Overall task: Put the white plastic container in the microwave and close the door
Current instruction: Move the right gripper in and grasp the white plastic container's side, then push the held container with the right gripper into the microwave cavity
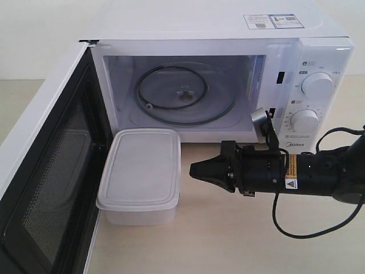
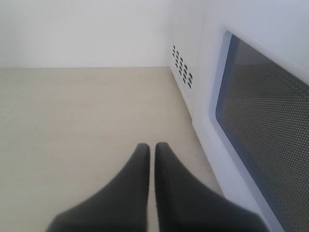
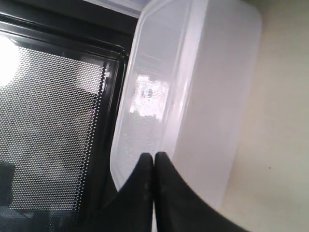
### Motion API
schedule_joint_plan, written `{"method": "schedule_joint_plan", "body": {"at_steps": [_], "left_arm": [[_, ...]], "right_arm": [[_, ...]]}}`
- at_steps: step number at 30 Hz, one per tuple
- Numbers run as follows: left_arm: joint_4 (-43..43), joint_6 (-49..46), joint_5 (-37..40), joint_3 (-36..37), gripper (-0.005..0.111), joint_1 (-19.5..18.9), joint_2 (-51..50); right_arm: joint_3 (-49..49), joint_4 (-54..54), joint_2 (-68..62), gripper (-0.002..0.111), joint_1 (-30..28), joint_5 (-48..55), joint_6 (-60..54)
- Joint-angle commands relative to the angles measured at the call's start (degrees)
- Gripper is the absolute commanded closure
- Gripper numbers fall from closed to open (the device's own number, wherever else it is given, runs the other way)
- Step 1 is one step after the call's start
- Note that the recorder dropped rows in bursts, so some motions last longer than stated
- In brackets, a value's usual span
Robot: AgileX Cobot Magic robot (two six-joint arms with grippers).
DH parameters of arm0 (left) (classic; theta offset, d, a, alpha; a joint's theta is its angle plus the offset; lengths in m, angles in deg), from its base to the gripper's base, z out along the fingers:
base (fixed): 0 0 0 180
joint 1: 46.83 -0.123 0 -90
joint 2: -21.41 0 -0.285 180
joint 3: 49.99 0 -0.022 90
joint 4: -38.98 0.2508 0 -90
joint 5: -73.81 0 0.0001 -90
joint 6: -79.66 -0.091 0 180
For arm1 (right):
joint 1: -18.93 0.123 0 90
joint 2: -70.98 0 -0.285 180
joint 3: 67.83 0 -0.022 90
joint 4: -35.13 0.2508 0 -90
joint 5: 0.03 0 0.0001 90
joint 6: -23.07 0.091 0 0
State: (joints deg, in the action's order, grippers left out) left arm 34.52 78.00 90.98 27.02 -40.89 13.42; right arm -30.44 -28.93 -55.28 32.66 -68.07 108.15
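Item 1. The rectangular translucent-white plastic container with rounded corners and a flat rimmed lid (image 1: 140, 174) stands lidded and upright on the pale tabletop (image 1: 228, 245). It is outside the oven, directly in front of the cavity mouth, at 6 o'clock from the cavity's left half. Its long axis runs front to back.

Item 2. The white countertop microwave (image 1: 217, 28) stands at 12 o'clock from the container. Its cavity is unoccupied apart from the round glass turntable (image 1: 185, 94). Two round white dials (image 1: 317, 84) sit on the control panel at 3 o'clock from the cavity. Printed stickers (image 1: 271, 21) lie on the top panel.

Item 3. The white door with black mesh-screened inner face (image 1: 45, 171) is swung wide open at 9 o'clock from the container. The container's side lies just beside the inner face; contact cannot be determined.

Item 4. The right gripper (image 1: 193, 169) lies level at 3 o'clock from the container, its black jaws clenched together on nothing and its tips pointing at the container's side. In the exterior view a thin strip of tabletop shows between tips and box. A black cable (image 1: 308, 228) loops beneath the arm.

Item 5. The left gripper (image 2: 151, 147) appears only in its own wrist view, over bare tabletop alongside the door's outer face. Its jaws are drawn together to a hairline gap and are empty.
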Motion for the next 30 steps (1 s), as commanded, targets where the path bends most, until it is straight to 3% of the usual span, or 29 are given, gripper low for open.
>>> {"method": "schedule_joint_plan", "body": {"at_steps": [1, 5, 8, 10, 17, 30], "left_arm": [[-0.5, -0.1, -0.2, 0.2, 0.102, -0.2, 0.2], [-0.5, -0.1, -0.2, 0.2, 0.102, -0.2, 0.2], [-0.5, -0.1, -0.2, 0.2, 0.102, -0.2, 0.2], [-0.5, -0.1, -0.2, 0.2, 0.102, -0.2, 0.2], [-0.5, -0.1, -0.2, 0.2, 0.102, -0.2, 0.2], [-0.5, -0.1, -0.2, 0.2, 0.102, -0.2, 0.2]], "right_arm": [[-0.3, 0.2, 0.0, 0.109, 0.0, 0.2, 3.0], [-1.5, -7.1, 0.0, 0.098, 0.1, 1.7, 9.3], [-4.3, -9.2, 0.0, 0.079, 0.1, 2.5, 15.7], [-6.0, -11.1, 0.0, 0.072, 0.1, 3.4, 19.3], [-11.3, -14.7, 0.0, 0.072, 3.9, 13.3, 24.5], [-12.9, -14.9, 0.0, 0.072, 4.4, 13.5, 31.0]]}}
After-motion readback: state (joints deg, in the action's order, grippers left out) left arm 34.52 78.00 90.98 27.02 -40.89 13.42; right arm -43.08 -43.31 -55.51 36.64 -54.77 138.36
